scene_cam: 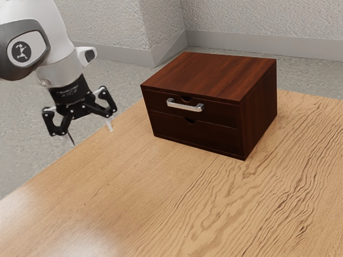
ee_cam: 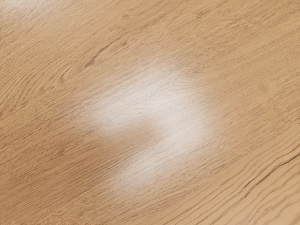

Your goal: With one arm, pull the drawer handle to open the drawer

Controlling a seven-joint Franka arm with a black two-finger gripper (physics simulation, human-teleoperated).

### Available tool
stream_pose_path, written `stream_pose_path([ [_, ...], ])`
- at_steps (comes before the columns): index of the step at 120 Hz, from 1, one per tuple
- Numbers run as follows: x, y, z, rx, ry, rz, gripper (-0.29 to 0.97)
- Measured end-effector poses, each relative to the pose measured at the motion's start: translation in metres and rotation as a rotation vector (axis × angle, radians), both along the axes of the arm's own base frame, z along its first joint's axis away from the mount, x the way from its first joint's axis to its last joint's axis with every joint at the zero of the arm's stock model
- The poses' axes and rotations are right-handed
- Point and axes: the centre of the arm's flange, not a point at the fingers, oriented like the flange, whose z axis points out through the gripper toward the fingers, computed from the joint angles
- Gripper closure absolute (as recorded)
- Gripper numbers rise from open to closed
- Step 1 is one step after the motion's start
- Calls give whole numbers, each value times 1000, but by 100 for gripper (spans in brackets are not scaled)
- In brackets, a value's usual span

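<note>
A dark wooden cabinet with two drawers stands on the table, right of centre in the exterior view. Its upper drawer carries a silver bar handle and sits flush with the front; the lower drawer is also flush. My gripper hangs open above the table's left edge, well to the left of the handle and apart from the cabinet, fingers pointing down with nothing between them. The wrist view looks straight down on bare table wood with a pale glare patch.
The light wooden table spreads wide in front of and to the right of the cabinet. Grey floor lies beyond the table's left edge, with a wall corner behind the cabinet.
</note>
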Motion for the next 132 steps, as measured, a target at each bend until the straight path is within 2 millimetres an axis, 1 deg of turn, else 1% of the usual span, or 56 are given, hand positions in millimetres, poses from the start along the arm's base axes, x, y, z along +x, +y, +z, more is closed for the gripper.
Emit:
stream_pose_path([
  [8, 2, 0, -2, -2, -3, 72, 0],
  [14, 3, -2, 0, 0, -12, 115, 0],
  [17, 6, -3, -4, 0, -7, 135, 0],
  [22, 14, -4, -7, -1, -9, 165, 0],
  [28, 25, -12, -5, -4, -20, 186, 0],
  [37, 46, -25, -15, -14, -15, 209, 0],
  [47, 65, -31, -25, -24, -34, 247, 0],
  [58, 83, -31, -30, -34, -67, 293, 0],
  [69, 106, -30, -31, -46, -101, 333, 0],
  [81, 128, -21, -35, -58, -129, 382, 0],
  [87, 138, -17, -41, -63, -134, 404, 0],
  [92, 143, -18, -43, -68, -140, 414, 0],
  [101, 147, -31, -44, -75, -148, 413, 0],
  [106, 150, -34, -45, -77, -150, 416, 0],
  [125, 163, -24, -61, -85, -161, 458, 0],
  [132, 174, -22, -62, -91, -177, 465, 0],
])
